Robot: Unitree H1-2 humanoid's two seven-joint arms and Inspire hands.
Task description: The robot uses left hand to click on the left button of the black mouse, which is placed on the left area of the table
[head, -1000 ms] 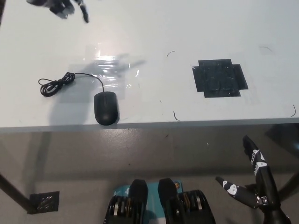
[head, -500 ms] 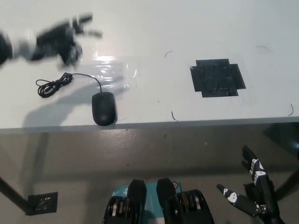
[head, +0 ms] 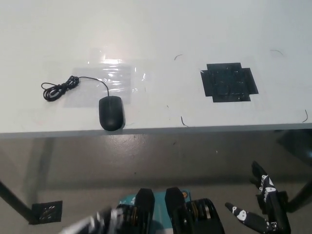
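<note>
The black mouse [head: 111, 112] lies near the front edge of the white table [head: 161, 29], on its left part, its cord [head: 61, 87] coiled just to the left. A blurred pale streak at the bottom left may be the left hand [head: 92, 224]; its fingers cannot be told. The right hand [head: 261, 212] hangs low at the bottom right, fingers spread, holding nothing.

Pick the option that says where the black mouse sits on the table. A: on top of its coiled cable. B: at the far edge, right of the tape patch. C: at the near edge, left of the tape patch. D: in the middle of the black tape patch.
C: the mouse lies at the table's near edge, well left of the tape patch, with its coiled cable off to its left.
</note>
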